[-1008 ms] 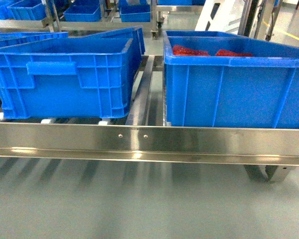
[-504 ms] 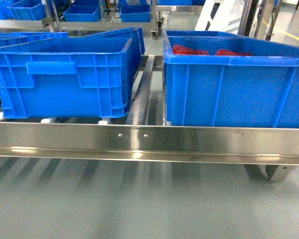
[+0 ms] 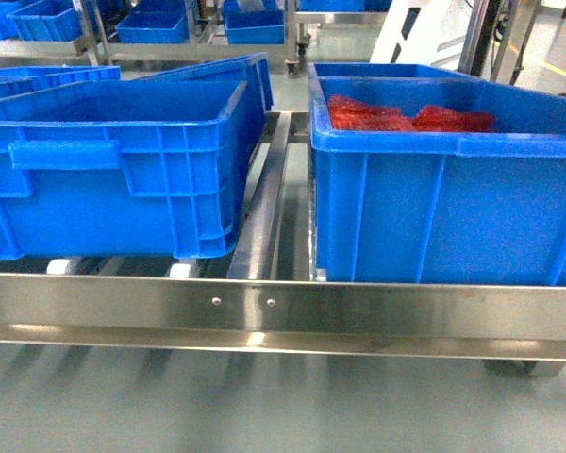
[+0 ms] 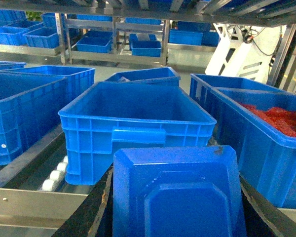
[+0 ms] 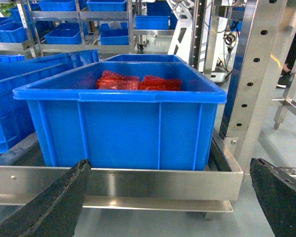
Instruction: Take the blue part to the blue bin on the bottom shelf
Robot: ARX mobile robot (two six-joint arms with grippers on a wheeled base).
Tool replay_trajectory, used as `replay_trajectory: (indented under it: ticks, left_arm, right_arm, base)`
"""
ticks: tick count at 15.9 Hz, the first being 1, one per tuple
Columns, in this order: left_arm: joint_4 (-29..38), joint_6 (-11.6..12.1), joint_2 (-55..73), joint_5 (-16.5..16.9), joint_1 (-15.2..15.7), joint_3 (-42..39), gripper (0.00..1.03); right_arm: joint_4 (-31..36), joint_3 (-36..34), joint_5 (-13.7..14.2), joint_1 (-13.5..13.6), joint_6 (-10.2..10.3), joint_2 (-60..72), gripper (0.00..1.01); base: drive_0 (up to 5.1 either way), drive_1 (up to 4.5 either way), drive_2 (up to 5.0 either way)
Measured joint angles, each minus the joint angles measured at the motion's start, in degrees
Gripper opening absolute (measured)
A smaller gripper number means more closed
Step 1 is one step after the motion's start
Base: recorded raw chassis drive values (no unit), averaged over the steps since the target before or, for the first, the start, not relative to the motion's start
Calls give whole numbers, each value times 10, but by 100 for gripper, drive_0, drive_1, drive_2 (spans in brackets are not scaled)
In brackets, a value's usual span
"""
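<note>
The blue part (image 4: 180,195), a moulded plastic piece with chamfered corners, fills the bottom of the left wrist view, and my left gripper (image 4: 177,219) is shut on it with a black finger (image 4: 91,217) on each side. Just beyond it an empty blue bin (image 4: 138,123) (image 3: 113,170) stands on the bottom shelf (image 3: 358,307), behind the shiny front rail. My right gripper (image 5: 168,165) is open with nothing between its fingers, facing the shelf's rail (image 5: 138,182). Neither gripper shows in the head view.
A second blue bin (image 3: 443,198) (image 5: 123,123) holding red parts (image 3: 396,113) sits right of the centre divider rail (image 3: 269,189). White rollers (image 4: 54,175) show under the empty bin. An upright steel post (image 5: 246,74) stands at right. More blue bins (image 4: 19,113) stand left and behind.
The head view has closed in on the shelf: both bins look larger, the front rail sits lower in the frame, and more of the red parts shows.
</note>
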Motion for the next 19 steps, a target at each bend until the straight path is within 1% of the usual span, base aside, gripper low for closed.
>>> replay_trajectory:
  ticks: [9, 13, 19]
  left_arm:
    - [2, 0, 0, 0, 0, 0, 43]
    - [0, 0, 0, 0, 1, 0, 43]
    - [1, 0, 1, 0, 0, 0, 43]
  right_arm:
    - [0, 0, 0, 0, 0, 0, 98]
    - [0, 0, 0, 0, 0, 0, 98]
    - [-1, 0, 0, 0, 0, 0, 98]
  base:
    - [0, 0, 0]
    - [-2, 398, -402]
    - [6, 173, -160]
